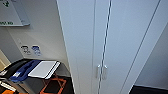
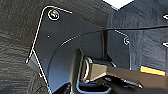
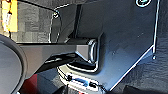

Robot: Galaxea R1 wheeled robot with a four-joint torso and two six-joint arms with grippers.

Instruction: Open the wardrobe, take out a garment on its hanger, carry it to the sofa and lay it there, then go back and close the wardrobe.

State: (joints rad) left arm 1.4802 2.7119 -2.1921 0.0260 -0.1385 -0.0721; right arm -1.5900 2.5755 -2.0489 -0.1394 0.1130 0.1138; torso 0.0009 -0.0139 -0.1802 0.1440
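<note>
The white wardrobe (image 1: 112, 45) stands straight ahead and close in the head view. Both of its tall doors are shut, with a thin dark seam between them. Two small pale vertical handles (image 1: 101, 72) sit side by side where the doors meet, low in the picture. The garment, its hanger and the sofa are hidden from me. The two wrist views look down on the robot's own dark plate and jointed bar over dark grey carpet.
Left of the wardrobe is a white wall with small labels (image 1: 31, 50) and a notice board (image 1: 12, 12) above. Below them stand dark bins with a white lid (image 1: 43, 68) and a blue lid (image 1: 23, 70). An orange frame stands on the dark floor.
</note>
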